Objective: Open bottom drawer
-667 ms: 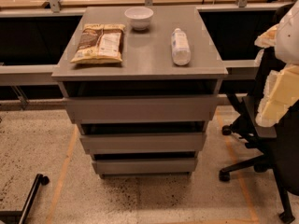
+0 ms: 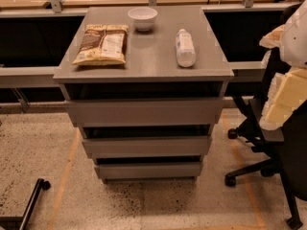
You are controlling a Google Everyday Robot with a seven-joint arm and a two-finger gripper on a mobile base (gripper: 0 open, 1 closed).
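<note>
The bottom drawer (image 2: 148,170), lowest front of the cabinet (image 2: 148,51), long axis horizontal, lies well below and to the left in view of the gripper (image 2: 287,97) at the right edge; the gripper is open.

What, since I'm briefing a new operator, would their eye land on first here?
The grey cabinet fills the centre, its three drawer fronts narrowing downward to the bottom drawer. On top lie a snack bag at left, a white bowl farther back and a bottle on its side at right. The gripper hangs at the right edge, above an office chair, apart from the drawers.
</note>
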